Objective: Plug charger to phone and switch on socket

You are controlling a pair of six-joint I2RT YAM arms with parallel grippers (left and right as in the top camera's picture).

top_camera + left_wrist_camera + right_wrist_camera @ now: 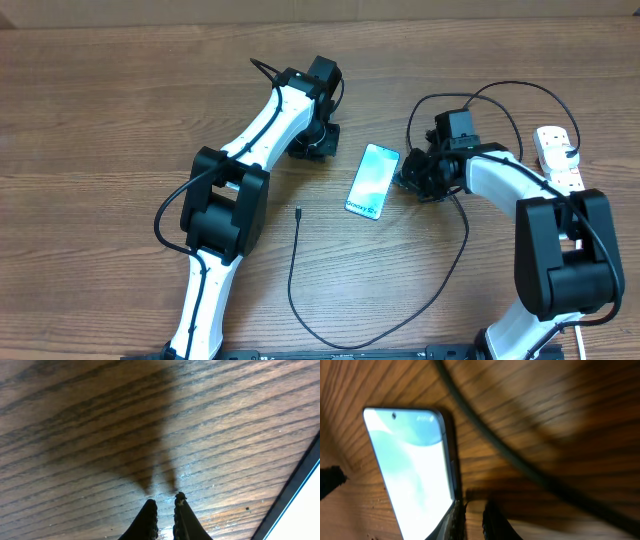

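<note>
The phone (373,180) lies face up mid-table, its light screen lit. My right gripper (408,180) sits low at its right edge. In the right wrist view the fingers (457,521) are shut with only wood between them, the left one against the phone's (412,467) side. My left gripper (322,140) hovers just left of the phone's top end, shut and empty (166,502), with the phone's dark frame (295,487) at the lower right. The charger's connector tip (298,210) lies loose left of the phone; its thin black cable (400,318) loops along the front. The socket (558,158) lies far right.
The black cable (520,462) crosses the wood just beyond my right fingers. More black cable loops (500,90) arch above the right arm towards the socket. Bare wooden table (100,120) spreads to the left and front.
</note>
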